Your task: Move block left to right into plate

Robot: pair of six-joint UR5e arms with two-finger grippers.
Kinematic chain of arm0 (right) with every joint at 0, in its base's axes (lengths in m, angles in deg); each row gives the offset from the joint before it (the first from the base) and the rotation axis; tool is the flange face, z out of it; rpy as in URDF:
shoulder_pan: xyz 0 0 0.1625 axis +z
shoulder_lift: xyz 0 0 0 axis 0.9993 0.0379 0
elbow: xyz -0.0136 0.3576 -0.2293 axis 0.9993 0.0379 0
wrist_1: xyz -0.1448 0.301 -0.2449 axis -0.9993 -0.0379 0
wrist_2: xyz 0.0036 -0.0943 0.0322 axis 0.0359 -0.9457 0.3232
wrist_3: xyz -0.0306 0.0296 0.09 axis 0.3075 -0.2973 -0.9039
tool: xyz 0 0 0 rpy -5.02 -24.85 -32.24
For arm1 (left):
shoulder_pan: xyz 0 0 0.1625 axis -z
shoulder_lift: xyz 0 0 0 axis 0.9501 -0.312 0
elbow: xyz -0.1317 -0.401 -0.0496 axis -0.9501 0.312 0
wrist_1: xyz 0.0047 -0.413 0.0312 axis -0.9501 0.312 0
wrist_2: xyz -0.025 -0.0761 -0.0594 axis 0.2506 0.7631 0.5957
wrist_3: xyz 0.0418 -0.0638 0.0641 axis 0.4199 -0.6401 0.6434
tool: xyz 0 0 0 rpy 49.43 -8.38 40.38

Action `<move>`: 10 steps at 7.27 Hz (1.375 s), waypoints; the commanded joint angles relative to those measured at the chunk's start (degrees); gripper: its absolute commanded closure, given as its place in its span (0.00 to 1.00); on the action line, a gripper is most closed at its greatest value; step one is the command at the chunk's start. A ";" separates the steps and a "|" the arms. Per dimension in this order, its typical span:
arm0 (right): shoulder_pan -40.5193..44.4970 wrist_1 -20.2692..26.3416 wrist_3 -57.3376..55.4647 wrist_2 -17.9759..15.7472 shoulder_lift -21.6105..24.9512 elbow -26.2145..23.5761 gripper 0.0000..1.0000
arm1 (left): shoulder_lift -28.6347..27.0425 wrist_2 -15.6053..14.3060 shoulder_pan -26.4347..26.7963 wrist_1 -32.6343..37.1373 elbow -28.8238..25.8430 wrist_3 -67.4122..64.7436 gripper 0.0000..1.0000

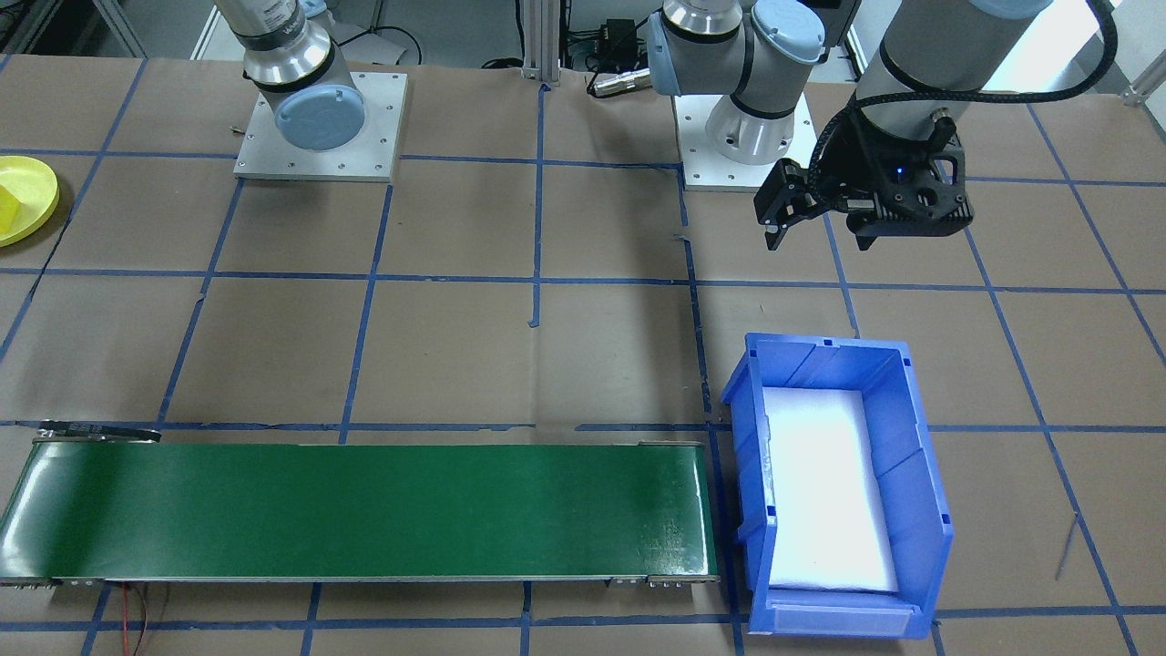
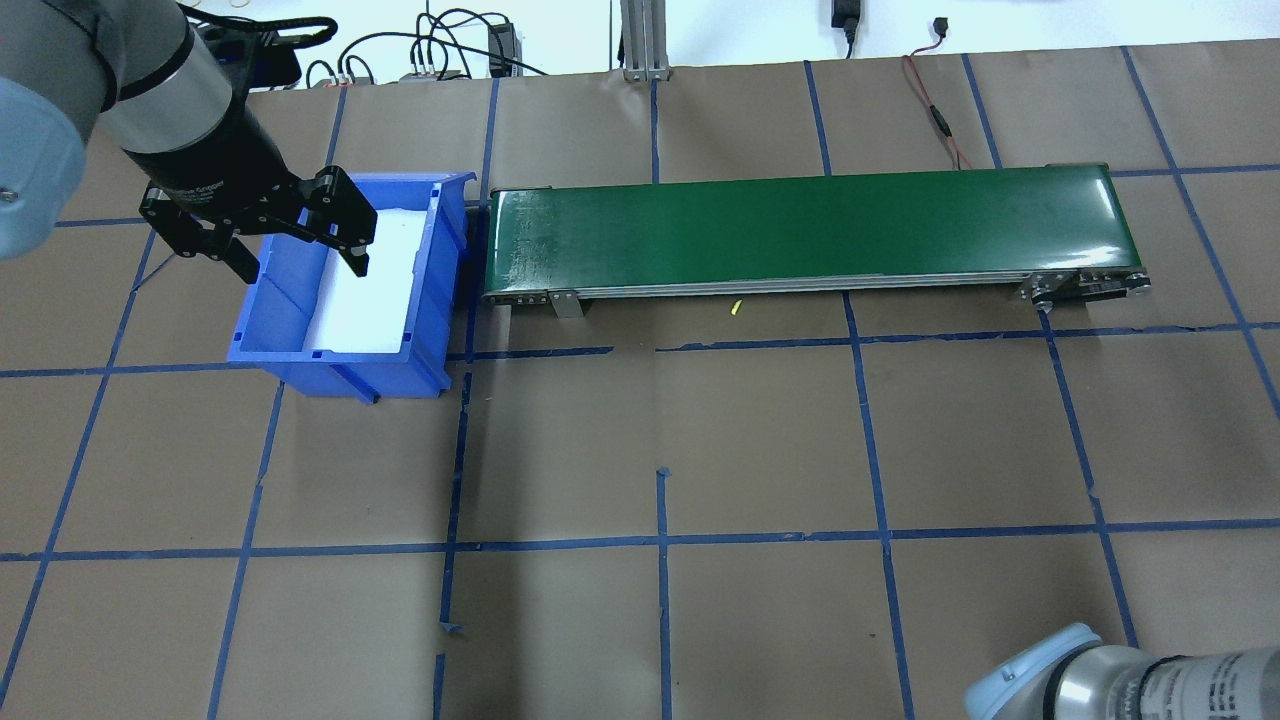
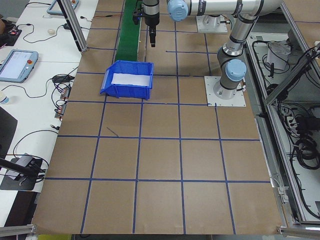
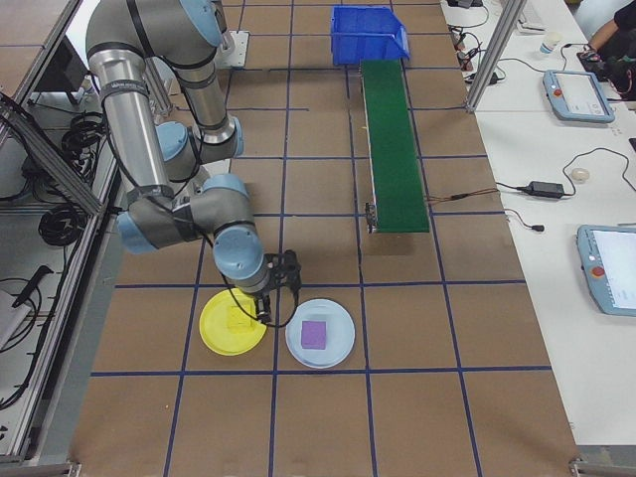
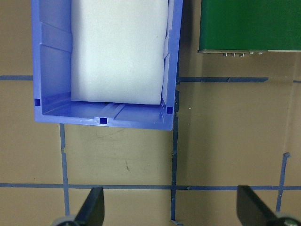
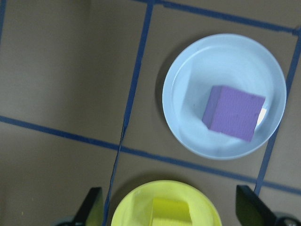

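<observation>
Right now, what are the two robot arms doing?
Neither arm holds anything. The right tool is open over two plates at its end of the table. A yellow block already sits in the yellow plate, and a purple block sits in the pale blue plate. At the other end, the left tool is open by the blue bin. The green belt between them has nothing on it.

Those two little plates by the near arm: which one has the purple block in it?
The pale blue plate holds the purple block. The yellow plate beside it holds a yellow block instead.
</observation>
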 commanded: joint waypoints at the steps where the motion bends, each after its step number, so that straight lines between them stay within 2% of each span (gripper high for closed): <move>1: 10.62 11.06 -15.41 0.90 2.93 8.34 0.00 | 0.00 0.07 -0.10 0.00 0.06 0.00 0.00; 3: 25.26 11.74 -31.45 -0.06 6.08 8.53 0.00 | 0.00 0.07 -0.10 0.00 0.06 0.00 0.00; 4: 32.73 12.61 -46.06 -0.76 8.02 8.44 0.00 | 0.00 0.07 -0.10 0.00 0.14 0.00 0.00; 5: 41.07 12.62 -54.82 -4.68 9.08 8.44 0.00 | 0.00 0.07 -0.10 0.00 0.14 0.00 0.00; 8: 63.95 11.57 -88.21 -5.16 8.13 7.92 0.00 | 0.00 0.07 -0.19 0.00 0.14 0.00 0.00; 10: 65.33 11.83 -88.66 -5.42 7.07 5.65 0.00 | 0.09 0.16 -0.19 0.00 0.14 0.00 0.00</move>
